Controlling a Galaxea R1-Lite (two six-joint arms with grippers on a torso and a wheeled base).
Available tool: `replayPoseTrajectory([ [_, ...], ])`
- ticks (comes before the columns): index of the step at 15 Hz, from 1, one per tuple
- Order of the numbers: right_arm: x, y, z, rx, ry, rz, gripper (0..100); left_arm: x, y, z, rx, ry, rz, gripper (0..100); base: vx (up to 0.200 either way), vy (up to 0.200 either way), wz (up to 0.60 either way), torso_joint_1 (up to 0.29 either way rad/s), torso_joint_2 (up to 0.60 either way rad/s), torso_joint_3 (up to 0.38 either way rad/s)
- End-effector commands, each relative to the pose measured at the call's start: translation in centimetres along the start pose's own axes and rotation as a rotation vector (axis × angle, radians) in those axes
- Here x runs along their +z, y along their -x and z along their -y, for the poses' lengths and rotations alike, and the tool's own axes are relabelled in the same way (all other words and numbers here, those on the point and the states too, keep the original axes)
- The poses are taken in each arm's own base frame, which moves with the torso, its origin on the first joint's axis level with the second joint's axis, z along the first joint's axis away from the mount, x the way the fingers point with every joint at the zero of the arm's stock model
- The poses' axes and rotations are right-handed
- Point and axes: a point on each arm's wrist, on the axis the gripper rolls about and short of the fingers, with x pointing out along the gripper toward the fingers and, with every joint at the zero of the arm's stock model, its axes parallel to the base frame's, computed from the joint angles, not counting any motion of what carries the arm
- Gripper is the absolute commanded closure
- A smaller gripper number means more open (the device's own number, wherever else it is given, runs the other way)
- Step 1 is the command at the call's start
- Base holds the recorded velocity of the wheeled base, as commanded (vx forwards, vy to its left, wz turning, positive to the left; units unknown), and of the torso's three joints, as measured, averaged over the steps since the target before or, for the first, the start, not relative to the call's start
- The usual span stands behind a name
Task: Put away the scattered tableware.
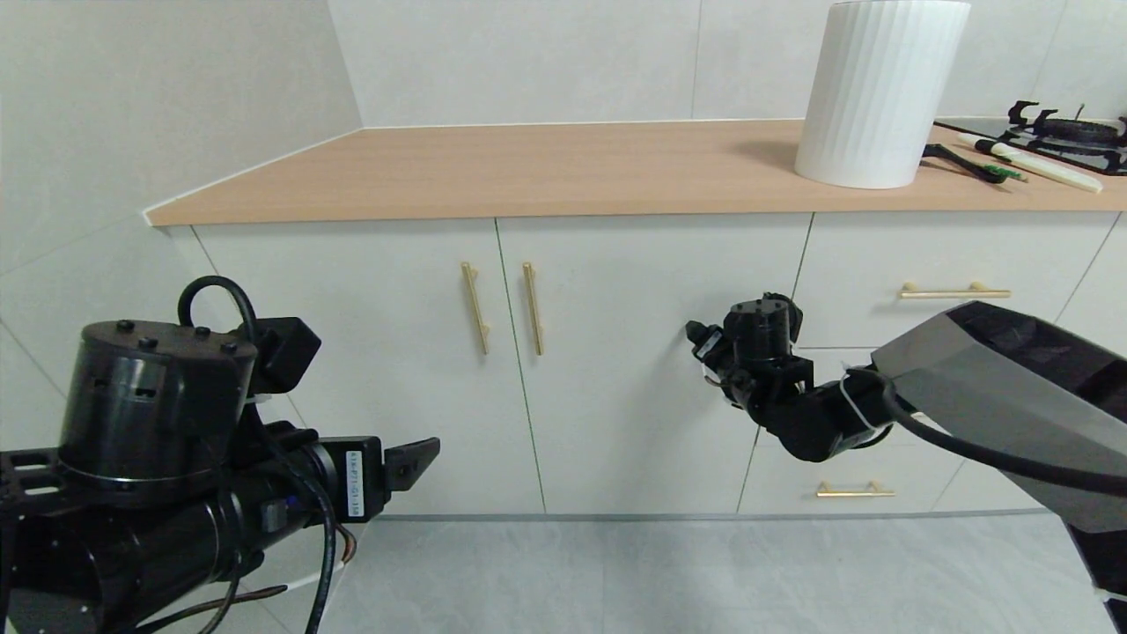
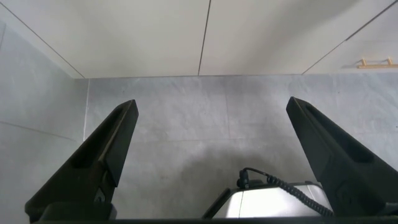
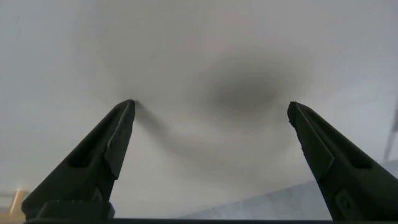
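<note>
1. The tableware is found at the far right end of the wooden worktop (image 1: 528,167). A black utensil (image 1: 964,163) with some green on it and a long white utensil (image 1: 1030,161) are laid side by side between the ribbed white container (image 1: 876,92) and the hob (image 1: 1070,132)
2. The exact type of either utensil cannot be told at this range
3. The left gripper (image 2: 211,102) is hung low over the floor (image 2: 186,124), well apart from the tableware. Its fingers are spread wide and nothing is held
4. The right gripper (image 3: 210,104) is pointed close at a plain cabinet door (image 1: 634,352) below the worktop. Its fingers are also spread wide and nothing is held
5. Handling, as judged: both utensils are expected to be light, stiff and slender. The smooth handles are likely slippery, so a firm pinch is advised
6. Grasp point: the handle should be taken crosswise near mid-length so balance is kept. Both utensils lie flat, so little clearance is left under them. The fingertips would need to be brought right down to the surface on either side
7. The container is judged the likely destination. It is tall, possibly tippy and of unknown material, so it should not be knocked on drop-in
</note>
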Motion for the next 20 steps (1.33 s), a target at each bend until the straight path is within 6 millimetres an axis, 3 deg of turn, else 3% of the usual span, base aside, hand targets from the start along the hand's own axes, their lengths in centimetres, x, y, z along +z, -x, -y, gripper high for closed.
replayPoseTrajectory([
  [1, 2.1, 3.8, -2.2, 0.072, 0.013, -0.02, 0, 0.2, 0.3, -0.1, -0.004, 0.009, 0.014, 0, 0.0, 0.0, 0.0, 0.0, 0.0, 0.0],
  [3, 3.9, 8.0, -3.4, 0.12, 0.11, -0.025, 0, 0.8, 1.3, -0.3, -0.022, 0.036, 0.065, 0, 0.0, 0.0, 0.0, 0.0, 0.0, 0.0],
  [5, 7.8, 14.8, -3.3, 0.183, 0.248, 0.045, 0, 1.7, 3.6, -1.6, -0.023, 0.075, 0.154, 0, 0.0, 0.0, 0.0, 0.0, 0.0, 0.0],
  [6, 8.8, 16.6, -3.1, 0.204, 0.273, 0.078, 0, 1.9, 4.3, -1.9, -0.021, 0.088, 0.177, 0, 0.0, 0.0, 0.0, 0.0, 0.0, 0.0],
  [7, 10.5, 20.8, -1.7, 0.23, 0.351, 0.147, 0, 2.1, 5.7, -2.7, -0.019, 0.114, 0.224, 0, 0.0, 0.0, 0.0, 0.0, 0.0, 0.0],
  [10, 13.3, 30.6, 3.1, 0.27, 0.474, 0.309, 0, 0.3, 8.3, -4.6, -0.002, 0.142, 0.277, 0, 0.0, 0.0, 0.0, 0.0, 0.0, 0.0],
  [12, 14.3, 35.9, 6.5, 0.248, 0.514, 0.386, 0, -1.6, 10.4, -6.2, 0.024, 0.171, 0.34, 0, 0.0, 0.0, 0.0, 0.0, 0.0, 0.0],
  [13, 14.4, 38.2, 8.5, 0.201, 0.529, 0.4, 0, -3.1, 11.8, -7.0, 0.023, 0.157, 0.376, 0, 0.0, 0.0, 0.0, 0.0, 0.0, 0.0],
  [14, 14.4, 38.4, 8.6, 0.196, 0.529, 0.4, 0, -3.2, 11.9, -7.1, 0.022, 0.156, 0.377, 0, 0.0, 0.0, 0.0, 0.0, 0.0, 0.0],
  [15, 13.8, 42.1, 11.7, 0.107, 0.549, 0.399, 0, -6.4, 14.6, -8.9, 0.08, 0.102, 0.426, 0, 0.0, 0.0, 0.0, 0.0, 0.0, 0.0],
  [16, 13.3, 44.0, 12.8, 0.084, 0.555, 0.409, 0, -7.7, 15.9, -9.6, 0.112, 0.084, 0.454, 0, 0.0, 0.0, 0.0, 0.0, 0.0, 0.0],
  [17, 13.2, 44.3, 13.1, 0.077, 0.556, 0.412, 0, -8.0, 16.2, -9.7, 0.119, 0.082, 0.463, 0, 0.0, 0.0, 0.0, 0.0, 0.0, 0.0],
  [18, 12.1, 46.8, 14.6, -0.013, 0.595, 0.446, 0, -9.6, 17.9, -10.4, 0.142, 0.064, 0.524, 0, 0.0, 0.0, 0.0, 0.0, 0.0, 0.0],
  [20, 11.0, 48.5, 15.6, -0.071, 0.636, 0.492, 0, -10.5, 18.4, -10.6, 0.178, 0.077, 0.547, 0, 0.0, 0.0, 0.0, 0.0, 0.0, 0.0],
])
